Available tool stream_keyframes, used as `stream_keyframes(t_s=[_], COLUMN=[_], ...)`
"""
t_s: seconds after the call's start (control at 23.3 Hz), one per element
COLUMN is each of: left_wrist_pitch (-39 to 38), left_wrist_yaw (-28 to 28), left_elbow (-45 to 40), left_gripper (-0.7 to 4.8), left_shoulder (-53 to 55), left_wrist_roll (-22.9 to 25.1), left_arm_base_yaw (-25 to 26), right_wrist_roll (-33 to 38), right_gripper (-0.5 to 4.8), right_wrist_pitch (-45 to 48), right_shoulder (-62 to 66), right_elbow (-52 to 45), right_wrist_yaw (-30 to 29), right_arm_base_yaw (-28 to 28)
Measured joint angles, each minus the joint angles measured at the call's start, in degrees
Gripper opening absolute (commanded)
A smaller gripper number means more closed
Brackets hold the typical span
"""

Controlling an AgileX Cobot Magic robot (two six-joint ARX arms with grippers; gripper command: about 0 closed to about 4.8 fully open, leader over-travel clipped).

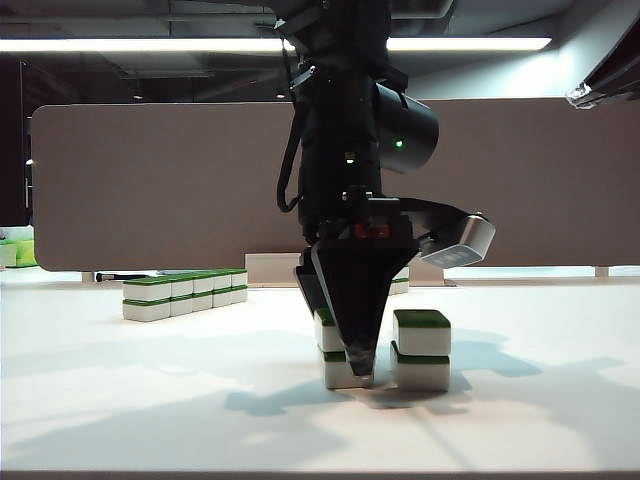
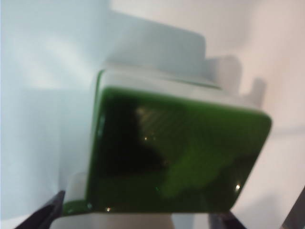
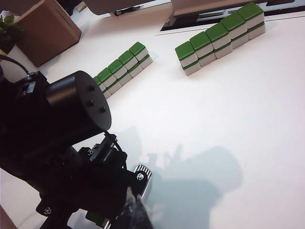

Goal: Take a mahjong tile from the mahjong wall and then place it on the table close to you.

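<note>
Left hand [image 1: 352, 372] points straight down, fingers straddling a tile stack [image 1: 338, 352]; right hand raised and shut.

You see a plain white table [image 1: 120, 400]. The tiles of the mahjong wall [image 3: 220, 37] are white with glossy green backs, as are the shorter row [image 3: 123, 68] and the two near stacks [image 1: 421, 350]. The left gripper [image 1: 358, 368] and its arm are black. The divider panel [image 1: 150, 185] is brown-grey. The box [image 3: 42, 29] is brown cardboard.
</note>
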Motion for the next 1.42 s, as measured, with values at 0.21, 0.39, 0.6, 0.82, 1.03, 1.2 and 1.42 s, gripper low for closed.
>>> stream_keyframes(t_s=[0.21,0.39,0.6,0.82,1.03,1.2,1.42], left_wrist_pitch=[0.00,0.02,-0.70,-4.39,-7.80,-7.96,-7.96], left_wrist_yaw=[-2.51,-4.94,-4.98,-5.18,-5.49,-5.57,-6.49], left_elbow=[0.07,0.07,0.28,3.87,8.57,10.29,11.91], left_gripper=[4.09,4.09,4.69,4.68,4.68,4.67,3.82], left_shoulder=[-0.02,-0.07,-0.07,0.02,-0.11,-0.92,-2.99], left_wrist_roll=[0.00,-0.02,-0.02,-0.22,-3.30,-4.00,-4.11], left_arm_base_yaw=[0.00,0.02,0.04,0.04,0.04,0.04,0.11], right_wrist_roll=[0.02,0.02,0.02,0.02,0.02,0.00,0.00], right_gripper=[-0.01,-0.01,-0.01,-0.01,-0.01,-0.01,-0.01], right_wrist_pitch=[0.02,0.00,0.00,0.00,0.00,0.00,0.00], right_shoulder=[0.00,0.00,0.00,0.00,0.02,0.02,0.02], right_elbow=[0.00,0.00,0.00,0.00,0.00,0.00,0.02], right_wrist_yaw=[0.00,0.00,0.02,0.02,0.00,0.02,0.00], right_arm_base_yaw=[0.00,0.00,0.00,0.00,0.02,0.02,0.02])
